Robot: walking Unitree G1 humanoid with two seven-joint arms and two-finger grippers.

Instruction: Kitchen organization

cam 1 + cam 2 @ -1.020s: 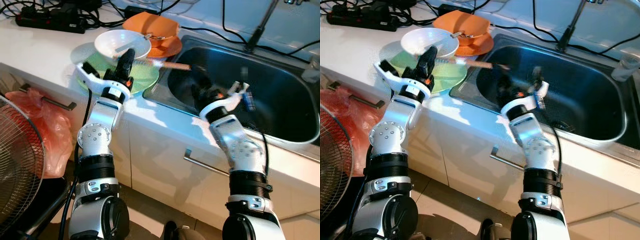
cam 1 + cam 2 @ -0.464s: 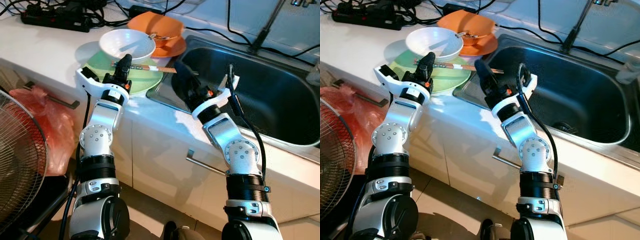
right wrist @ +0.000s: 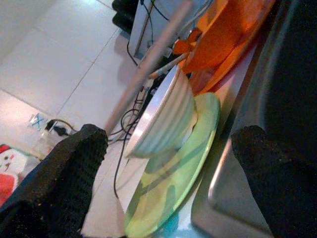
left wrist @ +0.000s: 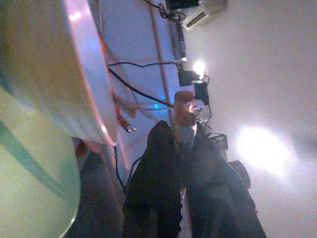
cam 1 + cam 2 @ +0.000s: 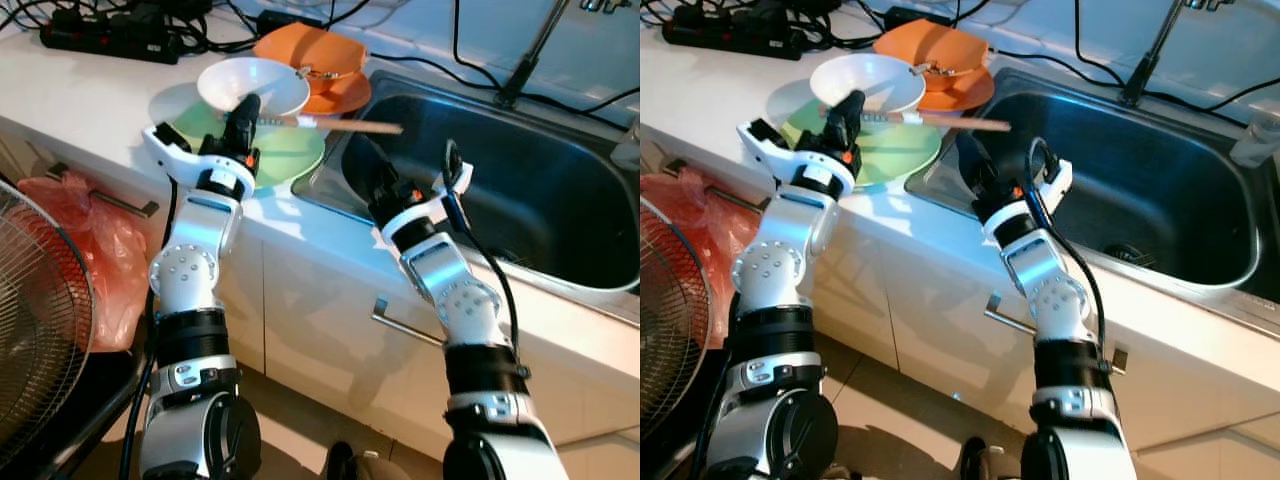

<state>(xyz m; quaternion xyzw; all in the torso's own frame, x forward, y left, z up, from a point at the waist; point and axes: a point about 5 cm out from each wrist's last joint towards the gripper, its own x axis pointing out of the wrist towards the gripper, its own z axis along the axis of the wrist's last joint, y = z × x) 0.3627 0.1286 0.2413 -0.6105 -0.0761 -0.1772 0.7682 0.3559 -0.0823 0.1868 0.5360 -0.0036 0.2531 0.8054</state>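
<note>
My left gripper (image 5: 244, 110) is shut on a pair of wooden chopsticks (image 5: 345, 125), held level above the green plate (image 5: 290, 160) with their tips out over the sink's (image 5: 560, 270) left rim. In the left wrist view the chopsticks (image 4: 182, 116) are pinched between the black fingers. A white bowl (image 5: 252, 84) rests on the green plate. Behind it is an orange bowl on an orange plate (image 5: 318, 58). My right gripper (image 5: 364, 160) stands open at the sink's left edge, below the chopsticks, with nothing in it.
A black power strip (image 5: 105, 38) and tangled cables lie at the back of the white counter. The faucet (image 5: 528, 55) rises behind the sink. A red plastic bag (image 5: 70, 255) and a wire fan (image 5: 35, 330) stand at the left of the cabinets.
My left gripper has kept hold of the chopsticks above the green plate and barely moved. My right gripper has drawn back slightly at the sink's left edge.
</note>
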